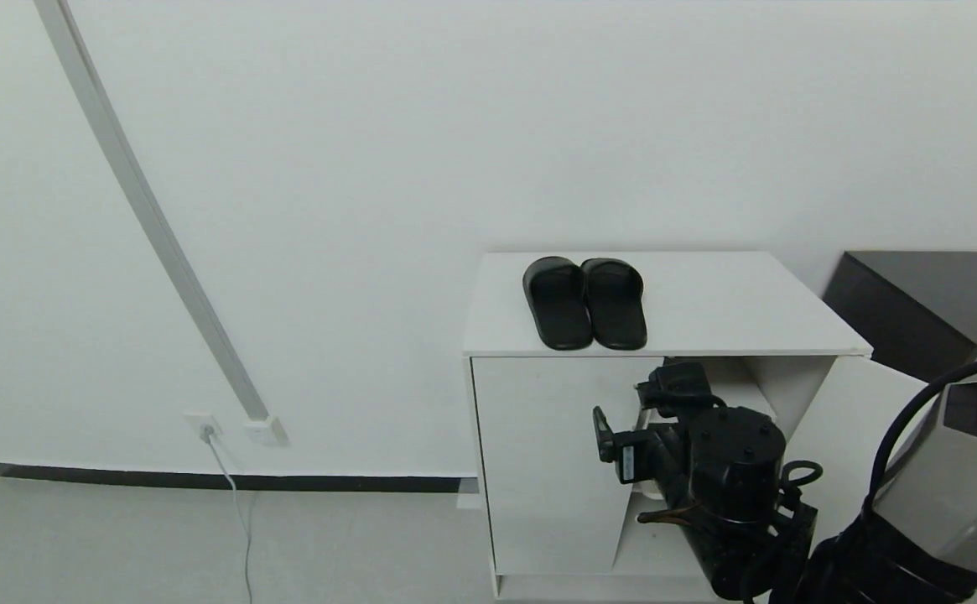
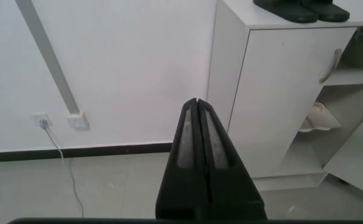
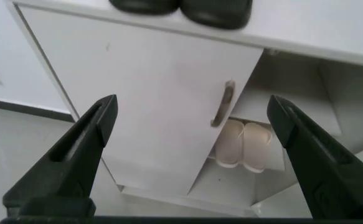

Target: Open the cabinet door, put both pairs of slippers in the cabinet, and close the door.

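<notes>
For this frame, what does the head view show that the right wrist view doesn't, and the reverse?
Head view, not right wrist: the wall socket with its cable, and the dark unit beside the cabinet. Right wrist, not head: the pale slippers inside the cabinet and the door handle. Both: the black slippers on the cabinet top and the shut door panel.

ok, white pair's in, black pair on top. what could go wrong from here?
1. The black slippers lie touching at the cabinet top's front edge. The open right gripper might catch one and nudge the other off.
2. The white slippers sit inside the cabinet. Pushing the black pair in beside them could knock them out.
3. The open right door stands close to the right arm, so lifting could clip it.
</notes>
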### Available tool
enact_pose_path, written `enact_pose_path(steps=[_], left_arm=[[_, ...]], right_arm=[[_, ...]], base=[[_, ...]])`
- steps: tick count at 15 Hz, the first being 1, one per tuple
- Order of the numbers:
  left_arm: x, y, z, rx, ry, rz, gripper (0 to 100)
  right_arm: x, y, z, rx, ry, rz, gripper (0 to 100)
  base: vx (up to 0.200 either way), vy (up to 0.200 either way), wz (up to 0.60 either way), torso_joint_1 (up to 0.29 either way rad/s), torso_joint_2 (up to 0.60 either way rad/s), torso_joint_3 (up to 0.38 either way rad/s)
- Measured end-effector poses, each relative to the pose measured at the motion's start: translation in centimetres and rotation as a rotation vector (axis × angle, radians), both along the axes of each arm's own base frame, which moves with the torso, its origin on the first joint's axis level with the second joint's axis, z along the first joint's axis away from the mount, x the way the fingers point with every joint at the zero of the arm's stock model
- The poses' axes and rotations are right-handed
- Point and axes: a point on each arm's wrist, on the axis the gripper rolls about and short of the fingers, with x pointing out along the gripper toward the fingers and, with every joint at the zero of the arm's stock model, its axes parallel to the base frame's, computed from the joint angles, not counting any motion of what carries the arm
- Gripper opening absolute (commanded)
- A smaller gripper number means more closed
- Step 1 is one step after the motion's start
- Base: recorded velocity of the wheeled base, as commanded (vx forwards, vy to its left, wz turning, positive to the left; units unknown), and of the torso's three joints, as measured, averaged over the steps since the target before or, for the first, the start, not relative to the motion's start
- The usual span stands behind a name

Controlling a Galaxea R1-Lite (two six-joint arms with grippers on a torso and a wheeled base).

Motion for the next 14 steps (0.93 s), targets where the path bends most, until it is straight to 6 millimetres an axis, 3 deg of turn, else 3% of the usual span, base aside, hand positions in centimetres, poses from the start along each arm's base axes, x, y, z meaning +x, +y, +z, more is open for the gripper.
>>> enact_pose_path(steps=[6, 11, 14], left_arm=[[0.0, 0.0, 0.0, 0.0, 0.0, 0.0, 0], [0.0, 0.0, 0.0, 0.001, 0.0, -0.001, 0], [0.0, 0.0, 0.0, 0.0, 0.001, -0.001, 0]], right_arm=[[0.6, 0.1, 1.0, -0.004, -0.061, 0.03, 100], [4.4, 1.7, 3.9, 0.008, -0.054, -0.01, 100], [5.9, 2.8, 6.0, 0.019, 0.094, -0.037, 100]], base=[[0.0, 0.0, 0.0, 0.08, -0.17, -0.101], [0.0, 0.0, 0.0, 0.0, 0.0, 0.0], [0.067, 0.0, 0.0, 0.002, 0.0, -0.001]])
